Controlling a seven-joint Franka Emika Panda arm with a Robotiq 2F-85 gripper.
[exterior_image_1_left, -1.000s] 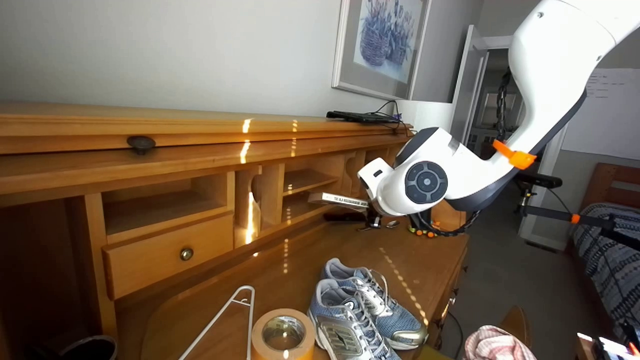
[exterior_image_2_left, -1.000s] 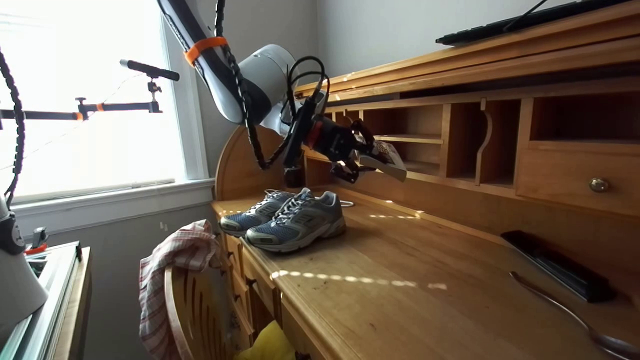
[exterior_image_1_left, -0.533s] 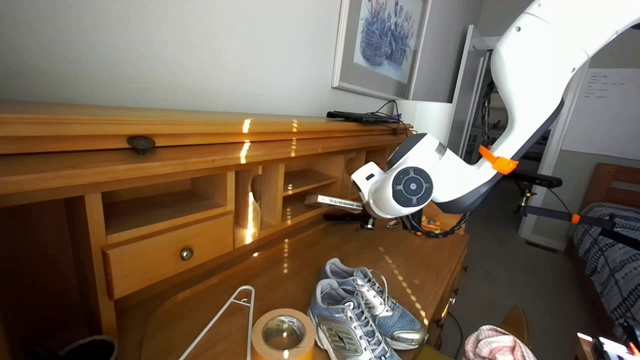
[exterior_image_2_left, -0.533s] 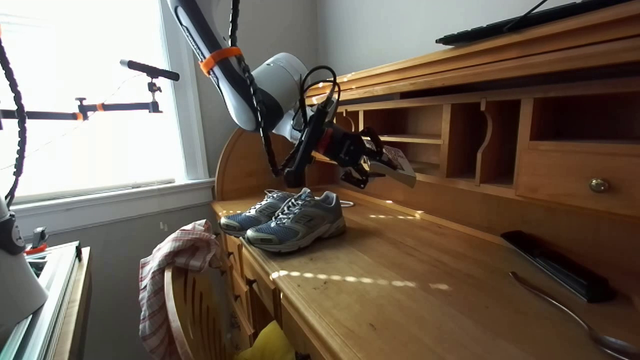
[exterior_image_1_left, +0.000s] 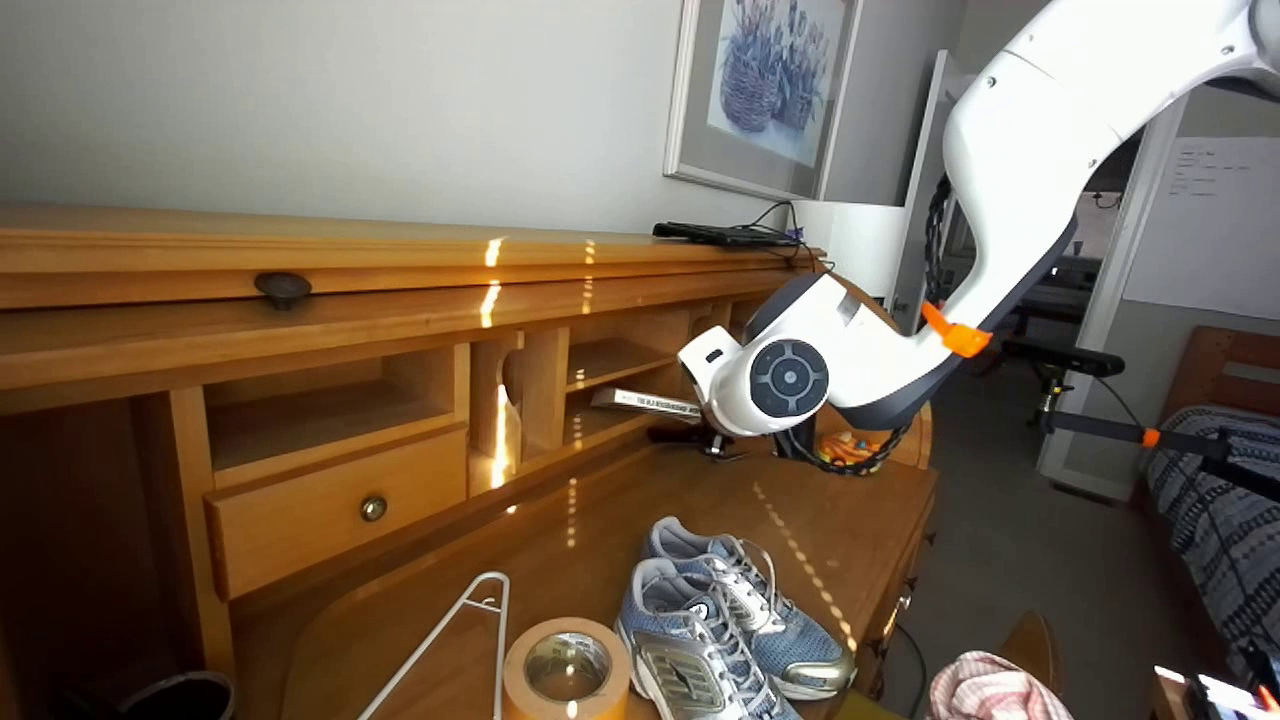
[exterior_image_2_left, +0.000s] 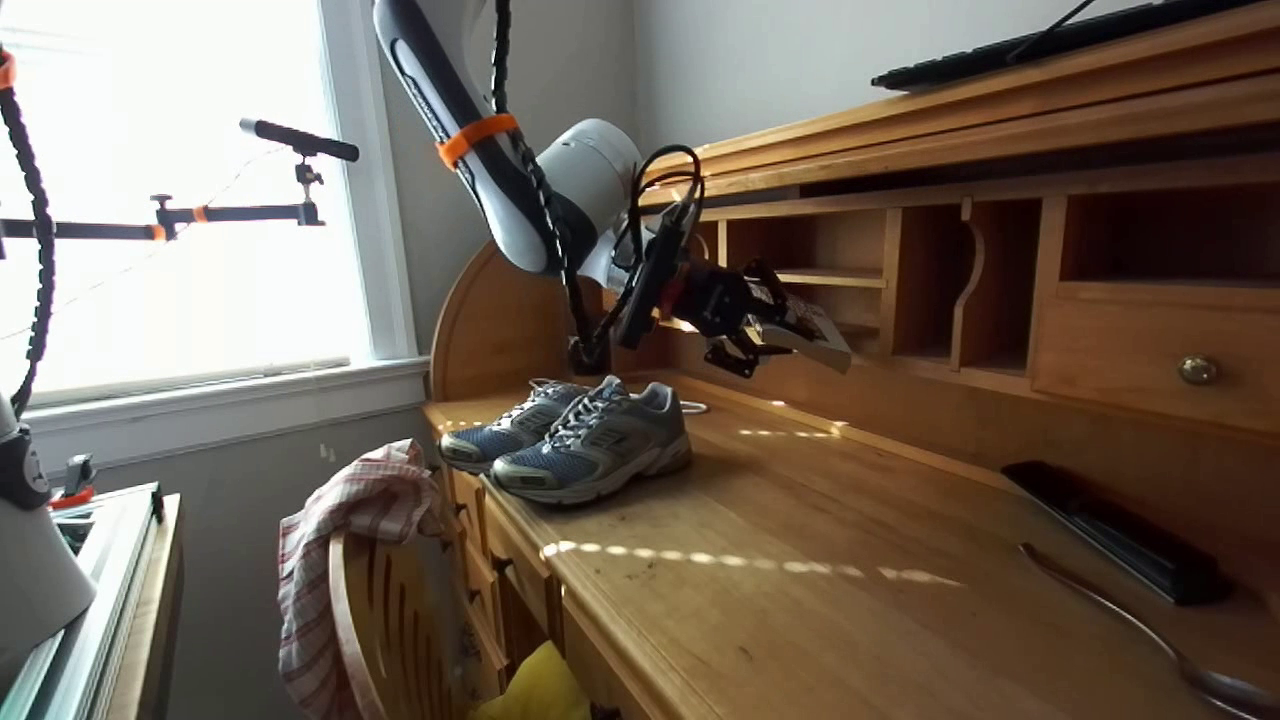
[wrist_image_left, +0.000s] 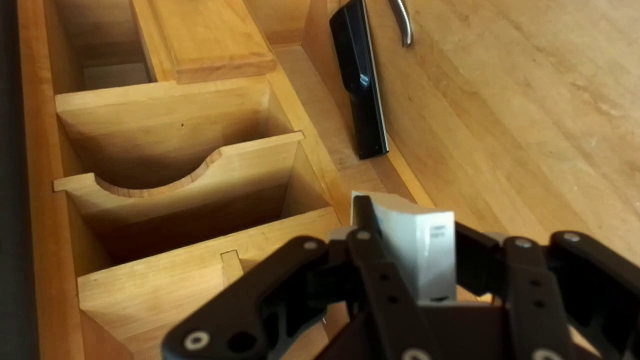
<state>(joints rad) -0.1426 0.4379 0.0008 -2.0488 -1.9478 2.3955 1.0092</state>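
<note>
A: Start from the left, in an exterior view?
B: Bright window (exterior_image_2_left: 180, 250) far left. Nearer, a wooden chair (exterior_image_2_left: 400, 620) with a red-and-white checked cloth (exterior_image_2_left: 370, 500) over its back.
A: Next?
B: Pair of blue-grey sneakers (exterior_image_2_left: 600, 455), left end of the desktop (exterior_image_2_left: 800, 480), side by side, toes left. White arm (exterior_image_2_left: 595, 170) angles down above them. Dotted sunlight streak (exterior_image_2_left: 700, 556) on the wood, nearer and to their right.
A: Holding anything?
B: Yes. The gripper (wrist_image_left: 412, 212) hangs right of the sneakers, well above the desktop. Jaws narrow, closed on a book (exterior_image_2_left: 825, 347); wrist view shows its pale edge pinched between them.
A: So where exactly is the book?
B: In the grip, off the desktop. Sticks out to the right, tilted, free end lower, in front of the pigeonholes (exterior_image_2_left: 1048, 250).
A: Touching them?
B: Looks apart, but they sit straight behind it from here, so not certain.
A: Rest, going right?
B: Pigeonholes along the far side. Above them, a black keyboard (exterior_image_2_left: 980, 65) on the top ledge (exterior_image_2_left: 900, 130). Then a drawer (exterior_image_2_left: 1130, 340), brass knob (exterior_image_2_left: 1197, 369). Below the drawer, a long black object (exterior_image_2_left: 1115, 533) lies on the desktop. Nearer, just beside it, a metal utensil (exterior_image_2_left: 1225, 688), end cut off by the edge of view.
</note>
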